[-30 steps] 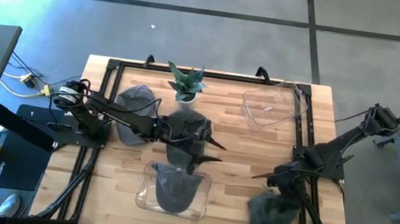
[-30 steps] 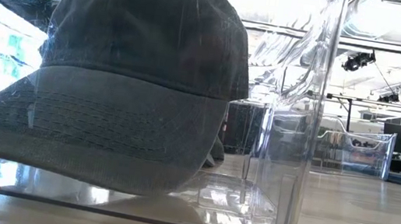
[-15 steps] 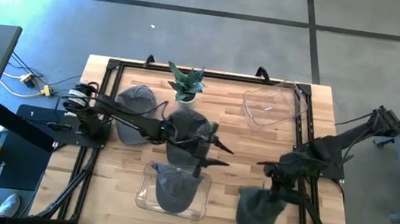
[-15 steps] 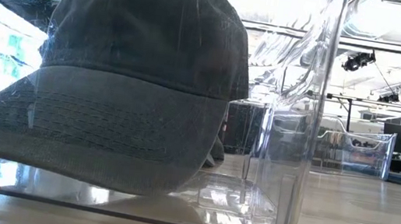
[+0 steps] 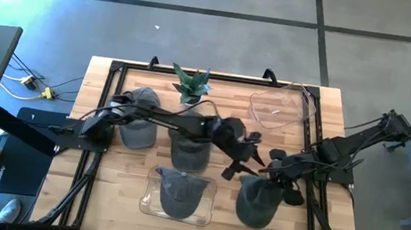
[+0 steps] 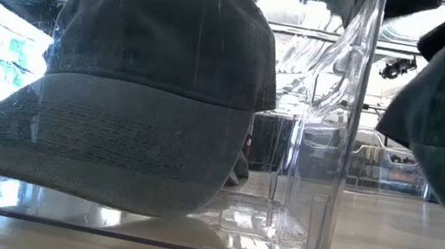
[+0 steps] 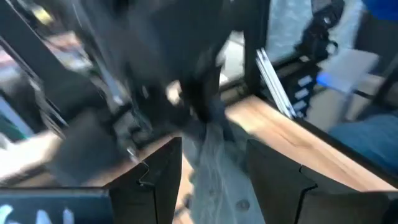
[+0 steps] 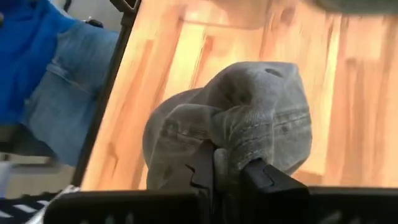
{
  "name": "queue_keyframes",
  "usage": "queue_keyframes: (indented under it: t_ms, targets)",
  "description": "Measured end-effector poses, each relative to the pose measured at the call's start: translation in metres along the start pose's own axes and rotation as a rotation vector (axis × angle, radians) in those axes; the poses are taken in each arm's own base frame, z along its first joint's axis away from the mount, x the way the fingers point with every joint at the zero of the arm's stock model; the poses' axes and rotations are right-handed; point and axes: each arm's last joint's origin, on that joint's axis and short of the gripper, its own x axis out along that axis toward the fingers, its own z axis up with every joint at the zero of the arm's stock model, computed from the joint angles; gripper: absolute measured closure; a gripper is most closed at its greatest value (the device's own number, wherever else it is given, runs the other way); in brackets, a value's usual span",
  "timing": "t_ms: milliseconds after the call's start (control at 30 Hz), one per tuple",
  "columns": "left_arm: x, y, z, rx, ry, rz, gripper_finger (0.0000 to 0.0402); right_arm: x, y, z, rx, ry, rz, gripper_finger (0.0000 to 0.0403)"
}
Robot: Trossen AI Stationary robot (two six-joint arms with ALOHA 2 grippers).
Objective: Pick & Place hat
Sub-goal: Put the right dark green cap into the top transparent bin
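Hat (image 8: 249, 124) unlabelled, pinched in right pincer (image 8: 227, 168); left pincer (image 5: 241, 161) parted, empty.

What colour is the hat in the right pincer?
Faded dark grey; the hat pinched by the right pincer shows best in the right wrist view.

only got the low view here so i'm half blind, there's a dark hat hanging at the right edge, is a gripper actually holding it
Observer: Yes. The right gripper is shut on the hat, pinching a fold of its fabric.
Operator: where's the other arm
Observer: The left gripper reaches across the table's middle, close beside that hat, fingers apart.
Operator: any free container
Observer: An empty clear bin sits at the far right corner of the table; the near bin already holds a hat.
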Motion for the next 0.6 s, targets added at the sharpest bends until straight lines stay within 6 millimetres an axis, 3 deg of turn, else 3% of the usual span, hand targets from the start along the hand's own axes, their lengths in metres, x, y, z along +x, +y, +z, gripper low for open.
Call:
queue_keyframes:
  t_ms: [167, 600]
  targets:
    - [0.010, 0.011, -0.010, -0.038, 0.008, -0.021, 0.0229, -0.007, 0.006, 0.008, -0.089, -0.055, -0.068, 0.0379]
    - [0.008, 0.007, -0.007, -0.142, -0.020, -0.161, 0.0229, -0.022, 0.012, 0.022, -0.142, -0.119, -0.097, 0.0379]
